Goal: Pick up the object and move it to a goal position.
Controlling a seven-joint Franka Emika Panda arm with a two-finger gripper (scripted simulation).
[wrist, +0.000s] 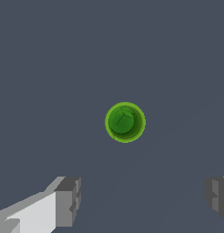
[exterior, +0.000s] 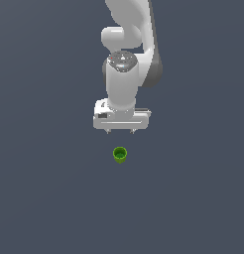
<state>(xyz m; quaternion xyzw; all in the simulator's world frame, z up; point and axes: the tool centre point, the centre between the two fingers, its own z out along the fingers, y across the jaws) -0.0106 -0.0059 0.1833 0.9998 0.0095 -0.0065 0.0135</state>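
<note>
The object (exterior: 120, 154) is a tiny bright green cup standing upright on the dark grey floor, just below the white gripper (exterior: 120, 131) in the exterior view. The wrist view looks straight down into its hollow top, the object (wrist: 125, 122) showing a wider pale rim. The gripper (wrist: 141, 200) is open, its two grey fingertips (wrist: 68, 200) spread far apart with nothing between them. The cup lies outside the gap between the fingers and touches neither. It is much narrower than that gap.
The white arm (exterior: 129, 44) rises from the gripper toward the top of the exterior view. Plain dark grey ground (exterior: 44, 198) surrounds the cup on all sides. No goal marker shows.
</note>
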